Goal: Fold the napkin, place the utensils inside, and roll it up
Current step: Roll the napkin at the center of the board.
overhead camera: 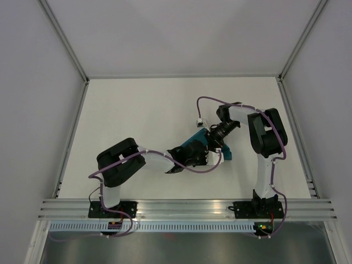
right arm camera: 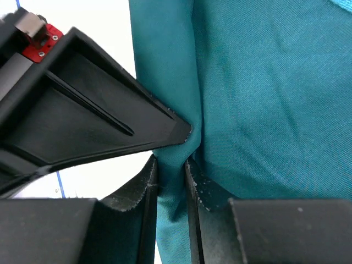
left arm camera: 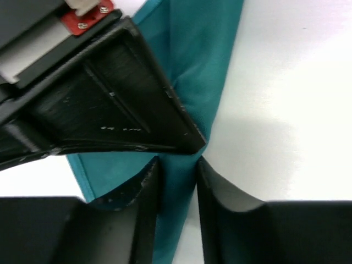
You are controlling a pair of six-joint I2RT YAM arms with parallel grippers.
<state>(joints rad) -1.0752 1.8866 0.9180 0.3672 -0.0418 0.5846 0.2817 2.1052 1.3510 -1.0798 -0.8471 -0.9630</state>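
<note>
The teal napkin point(overhead camera: 226, 154) lies near the table's middle as a narrow folded strip, mostly hidden under both grippers. My left gripper point(overhead camera: 207, 156) reaches in from the left, and its jaws pinch a raised fold of the napkin point(left arm camera: 203, 66) between the fingertips point(left arm camera: 179, 165). My right gripper point(overhead camera: 213, 147) comes down from the back right and is shut on a bunched ridge of the napkin point(right arm camera: 264, 99) at its tips point(right arm camera: 171, 162). The two grippers nearly touch; each wrist view shows the other's finger point(left arm camera: 126, 104) point(right arm camera: 93, 110). The knife is hidden.
White table point(overhead camera: 137, 110) with aluminium rails at the left point(overhead camera: 71, 137) and right point(overhead camera: 297, 137) edges and a wall behind. A purple cable with a white connector point(overhead camera: 200, 122) loops above the right wrist.
</note>
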